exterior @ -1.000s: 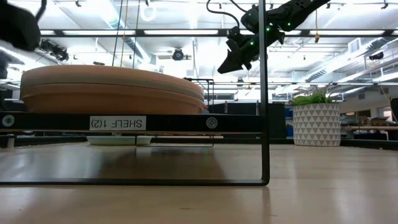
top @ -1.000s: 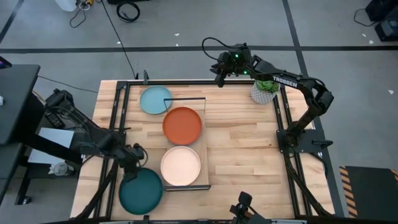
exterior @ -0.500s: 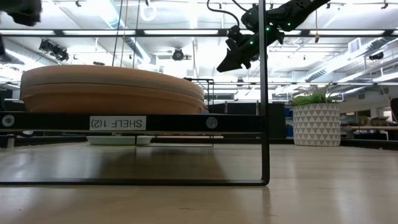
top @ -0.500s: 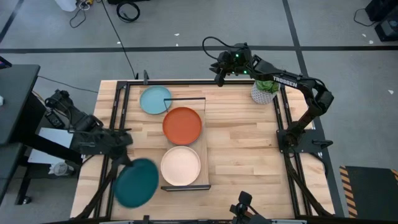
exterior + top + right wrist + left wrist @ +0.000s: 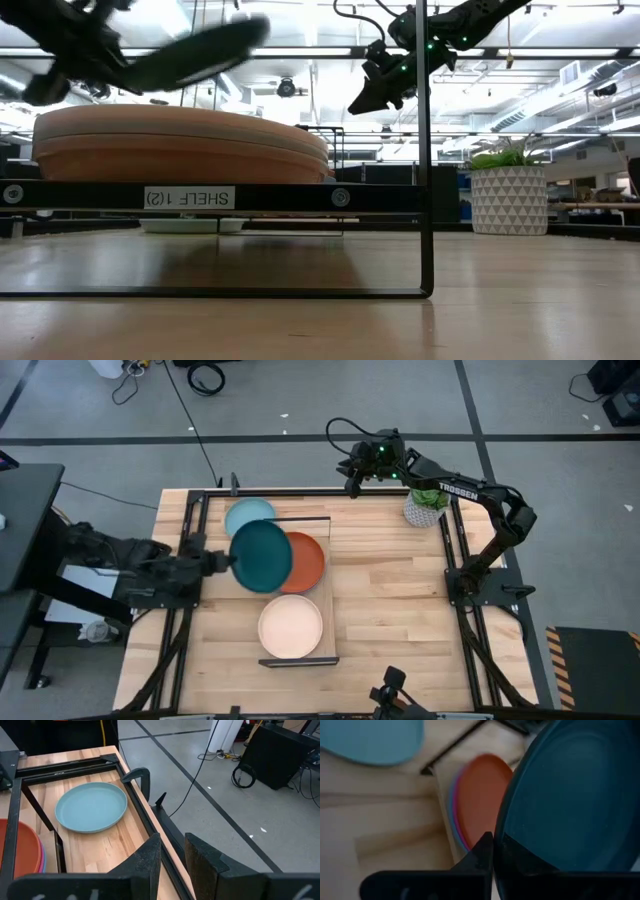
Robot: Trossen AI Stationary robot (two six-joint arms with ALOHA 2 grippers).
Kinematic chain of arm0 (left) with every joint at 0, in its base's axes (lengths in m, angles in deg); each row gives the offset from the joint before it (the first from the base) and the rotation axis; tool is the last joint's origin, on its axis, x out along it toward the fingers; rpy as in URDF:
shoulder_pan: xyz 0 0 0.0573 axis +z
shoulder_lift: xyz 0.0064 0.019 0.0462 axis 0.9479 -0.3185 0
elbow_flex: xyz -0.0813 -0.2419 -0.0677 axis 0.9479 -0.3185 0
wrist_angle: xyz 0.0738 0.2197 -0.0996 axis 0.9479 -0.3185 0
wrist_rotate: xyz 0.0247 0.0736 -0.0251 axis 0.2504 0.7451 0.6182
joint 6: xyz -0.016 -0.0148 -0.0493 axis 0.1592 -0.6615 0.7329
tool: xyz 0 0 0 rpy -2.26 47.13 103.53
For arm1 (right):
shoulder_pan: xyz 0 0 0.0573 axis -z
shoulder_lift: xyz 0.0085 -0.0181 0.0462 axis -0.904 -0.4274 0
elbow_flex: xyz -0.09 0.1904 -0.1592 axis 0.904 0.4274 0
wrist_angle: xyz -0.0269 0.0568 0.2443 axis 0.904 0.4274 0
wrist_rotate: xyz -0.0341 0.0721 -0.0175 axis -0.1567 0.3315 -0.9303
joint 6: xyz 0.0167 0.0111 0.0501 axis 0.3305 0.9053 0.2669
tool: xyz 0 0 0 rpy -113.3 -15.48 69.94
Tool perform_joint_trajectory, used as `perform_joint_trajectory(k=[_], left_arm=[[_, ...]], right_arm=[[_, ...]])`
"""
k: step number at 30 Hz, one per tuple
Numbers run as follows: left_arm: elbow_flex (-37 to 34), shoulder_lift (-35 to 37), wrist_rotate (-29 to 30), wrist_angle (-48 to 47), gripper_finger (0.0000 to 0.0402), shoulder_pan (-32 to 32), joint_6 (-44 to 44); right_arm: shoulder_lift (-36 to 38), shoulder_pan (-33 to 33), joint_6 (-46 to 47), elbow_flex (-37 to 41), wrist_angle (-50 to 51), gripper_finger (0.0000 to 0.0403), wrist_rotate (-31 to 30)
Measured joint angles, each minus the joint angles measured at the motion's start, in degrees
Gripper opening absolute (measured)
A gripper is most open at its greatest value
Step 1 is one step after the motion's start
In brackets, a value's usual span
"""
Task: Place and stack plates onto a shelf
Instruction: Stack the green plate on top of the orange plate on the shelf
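Observation:
My left gripper (image 5: 222, 560) is shut on the dark teal plate (image 5: 262, 557), which hangs in the air over the shelf (image 5: 327, 592) and covers part of the orange plate (image 5: 308, 562). The orange plate tops a stack whose magenta and blue rims (image 5: 454, 805) show beneath it. A peach plate (image 5: 291, 626) tops the shelf's near stack (image 5: 180, 140). The light blue plate (image 5: 243, 515) lies flat on the table at the shelf's far end. My right gripper (image 5: 352, 482) waits above the far edge, its fingers part open. My left gripper pinches the dark teal plate by its rim (image 5: 501, 851) on the side toward the table's left, one finger (image 5: 481, 854) showing against the rim's outer face. The fingers come roughly level from the left. The plate is lifted clear and tilted (image 5: 190, 55), its free edge higher.
A potted plant (image 5: 424, 506) in a white patterned pot stands near the far right corner. Black frame rails (image 5: 190, 575) run along the table's left, right and far edges. The shelf's black wire frame (image 5: 424, 180) rises at its near end. Bare wood (image 5: 390, 600) lies right of the shelf.
My left gripper has lifted the dark teal plate off the table's near left corner and swung it up, toward the far edge and the right. The plate now hangs tilted over the orange stack. It stayed shut on the rim throughout.

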Motion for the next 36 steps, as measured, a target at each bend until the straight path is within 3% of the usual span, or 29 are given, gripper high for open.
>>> perform_joint_trajectory(k=[4,11,18,22,29,36], left_arm=[[0.0,-6.7,-3.4,4.4,0.0014,7.3,-1.6],[0.0,-17.5,-15.7,11.6,0.0015,15.7,-2.2],[0.0,-23.9,-15.5,16.1,0.0015,19.5,-1.5],[0.4,-26.9,-18.4,18.2,0.0015,21.2,-3.5],[8.1,-33.2,-18.1,10.7,0.0016,21.5,-10.1],[9.2,-34.6,-19.0,10.4,0.0064,21.5,-14.6]], right_arm=[[0.0,0.0,0.0,0.0,0.0,0.0094,0.0],[0.0,-0.5,0.1,0.0,0.0,0.0094,-0.1],[0.0,-1.5,0.1,0.0,0.0,0.0094,-0.1],[0.0,-1.9,0.1,0.0,0.0,0.0094,-0.1],[0.0,-1.9,0.1,0.0,0.1,0.0094,0.1],[0.0,-1.9,0.1,0.0,0.0,0.0094,0.0]])
